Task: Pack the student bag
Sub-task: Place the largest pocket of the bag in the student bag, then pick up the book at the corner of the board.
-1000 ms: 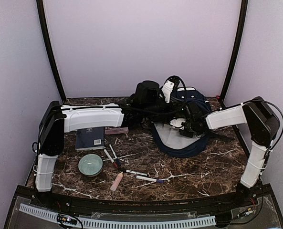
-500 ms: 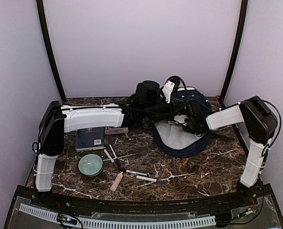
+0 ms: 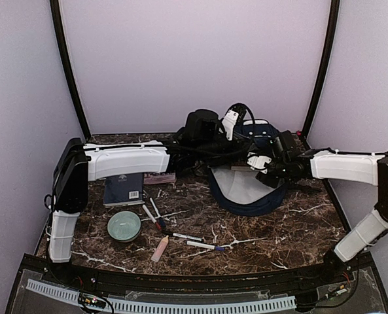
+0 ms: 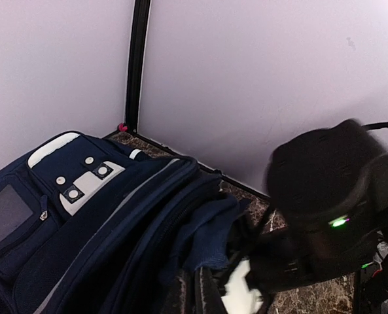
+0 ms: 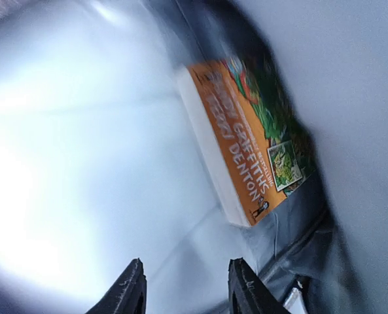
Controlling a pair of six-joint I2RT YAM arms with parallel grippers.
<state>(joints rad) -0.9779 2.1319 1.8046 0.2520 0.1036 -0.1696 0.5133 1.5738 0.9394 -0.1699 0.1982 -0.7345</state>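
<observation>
Dark marble table (image 3: 292, 222), lilac walls on three sides, black posts in the back corners. The student bag (image 3: 249, 208) lies at the right rear of the table. Its mouth is open toward the arms and the pale lining shows.

Left gripper (image 4: 197, 296) is at the bag's top rim. Jaws are nearly together with a fold of navy fabric pinched between them, and the rim is lifted there. Left wrist view:
- Up and left of those jaws is the bag's front pocket with grey patches and snaps.
- Right of them, blurred, is the right arm's black wrist with a green LED, sitting at the opening and blocking the view into the bag.

Right gripper (image 5: 184, 292) is inside the bag, jaws apart, nothing between them. Right wrist view:
- Ahead of the jaws and up to their right, an orange paperback (image 5: 252, 140) lies against the lining, clear of both fingers.
- The rest is blurred pale lining, with the dark bag wall on the right.

Outside the bag, everything lies well left of both sets of jaws:
- navy book (image 3: 123, 190), its top edge partly hidden by the left arm's white link in the top view
- pink flat item (image 3: 159, 178), just beside the book
- teal bowl (image 3: 123, 226)
- loose markers (image 3: 152, 216)
- pale tube (image 3: 159, 248)
</observation>
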